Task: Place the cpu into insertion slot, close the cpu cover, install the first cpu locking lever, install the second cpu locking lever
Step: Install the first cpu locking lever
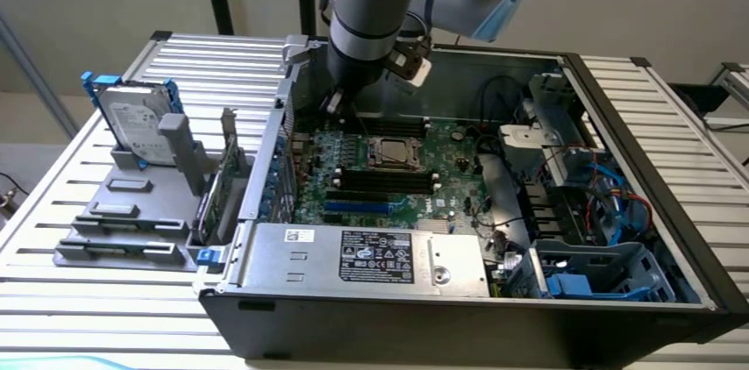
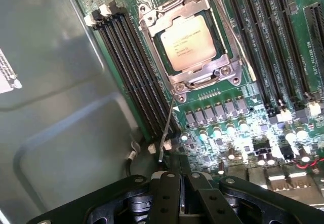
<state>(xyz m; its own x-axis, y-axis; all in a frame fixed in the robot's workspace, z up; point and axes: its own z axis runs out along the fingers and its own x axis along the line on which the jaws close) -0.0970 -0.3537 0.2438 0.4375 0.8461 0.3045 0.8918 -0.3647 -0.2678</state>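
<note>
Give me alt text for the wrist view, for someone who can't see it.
The cpu lies in the insertion slot with the cpu cover closed over its edges. A thin locking lever slants from the slot's corner toward the shut pincer. Long black memory slots flank it.

The metal case wall carries a white label of dense print, too small to read; the cpu bears faint etched lines, likewise unreadable.

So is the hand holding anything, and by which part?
Nothing: the hand is shut and empty, just short of the free end of the lever.
</note>
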